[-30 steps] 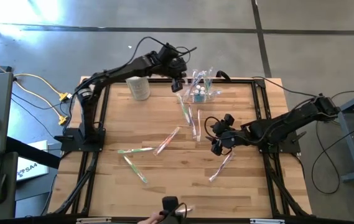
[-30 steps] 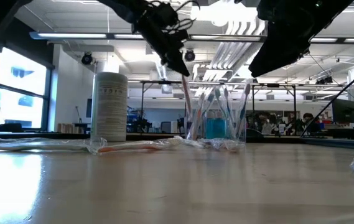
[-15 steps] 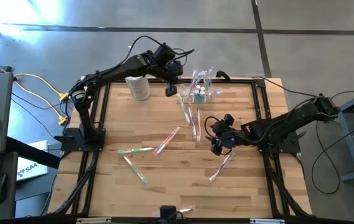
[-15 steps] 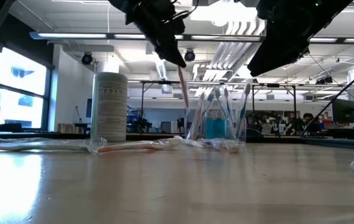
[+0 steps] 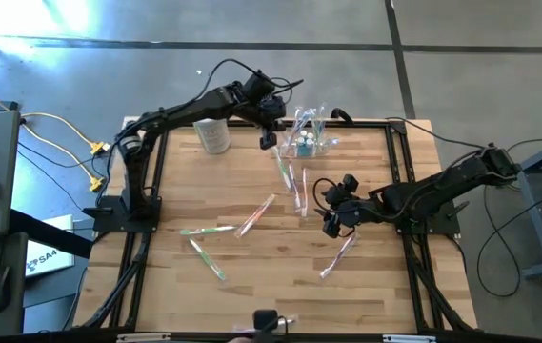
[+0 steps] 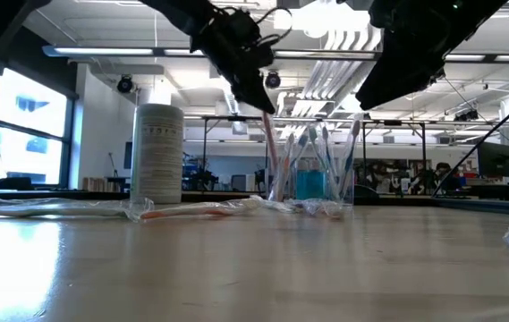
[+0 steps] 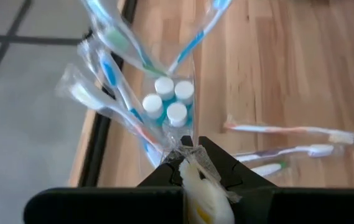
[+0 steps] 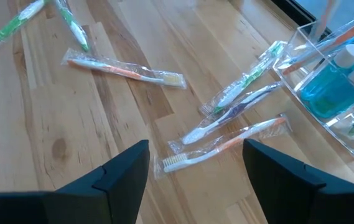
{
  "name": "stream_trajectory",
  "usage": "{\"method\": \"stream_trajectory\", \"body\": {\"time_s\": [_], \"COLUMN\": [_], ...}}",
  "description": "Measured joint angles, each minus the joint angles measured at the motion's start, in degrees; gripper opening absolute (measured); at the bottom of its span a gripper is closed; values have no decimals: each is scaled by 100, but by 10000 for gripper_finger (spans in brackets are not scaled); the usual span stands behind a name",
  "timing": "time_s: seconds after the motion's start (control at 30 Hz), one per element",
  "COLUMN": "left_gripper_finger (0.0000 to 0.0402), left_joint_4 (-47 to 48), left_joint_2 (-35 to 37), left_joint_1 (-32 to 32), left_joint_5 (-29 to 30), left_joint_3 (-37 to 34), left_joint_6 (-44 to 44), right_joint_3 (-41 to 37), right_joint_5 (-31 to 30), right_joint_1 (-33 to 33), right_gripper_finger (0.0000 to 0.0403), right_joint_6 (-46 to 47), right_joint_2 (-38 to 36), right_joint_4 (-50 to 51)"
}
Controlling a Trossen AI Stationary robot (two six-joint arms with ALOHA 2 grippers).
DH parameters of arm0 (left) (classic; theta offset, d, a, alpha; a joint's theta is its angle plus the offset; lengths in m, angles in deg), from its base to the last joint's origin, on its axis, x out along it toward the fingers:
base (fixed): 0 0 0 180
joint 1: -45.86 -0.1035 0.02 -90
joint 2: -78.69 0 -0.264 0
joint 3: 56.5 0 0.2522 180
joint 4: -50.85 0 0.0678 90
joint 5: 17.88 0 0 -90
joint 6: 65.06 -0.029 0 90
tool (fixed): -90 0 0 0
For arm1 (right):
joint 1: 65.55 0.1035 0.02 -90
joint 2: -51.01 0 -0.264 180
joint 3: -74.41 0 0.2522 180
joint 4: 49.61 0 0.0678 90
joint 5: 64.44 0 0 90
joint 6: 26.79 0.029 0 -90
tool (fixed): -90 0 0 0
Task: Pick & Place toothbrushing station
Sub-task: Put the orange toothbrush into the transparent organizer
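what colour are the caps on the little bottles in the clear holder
White. The bottle caps show best in the left wrist view, standing inside the clear holder.

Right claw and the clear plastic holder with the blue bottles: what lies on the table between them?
In the high view, wrapped toothbrushes lie on the wood between the open right claw and the clear plastic box-shaped holder; the right wrist view shows three.

Overhead, table-level and two close wrist views, all sharing the toothbrushing station (image 5: pixel 307 139).

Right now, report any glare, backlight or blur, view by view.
Low view: bright ceiling lights backlight the dark arms and glare off the wooden table. Left wrist view: the wrapped toothbrush in the left gripper is close and soft. High view: glare on the floor at the upper left.
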Motion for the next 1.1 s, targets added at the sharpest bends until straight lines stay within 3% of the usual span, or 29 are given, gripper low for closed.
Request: {"method": "stream_trajectory", "body": {"time_s": [0.17, 0.63, 1.1], "left_gripper_finger": [6, 66, 235], "left_joint_4": [-60, -415, -710], "left_joint_2": [-256, -570, -567], "left_joint_1": [0, 42, 37], "left_joint_5": [10, 54, 181], "left_joint_3": [0, 0, 0], "left_joint_6": [-64, -434, -409], "right_joint_3": [-67, -172, -172], "right_joint_5": [-1, 0, 0], "right_joint_1": [-2, -126, -125], "right_gripper_finger": [252, 252, 252], "right_joint_6": [-2, -2, -2], "right_joint_2": [0, 9, 9], "right_joint_4": [-68, -105, -105]}}
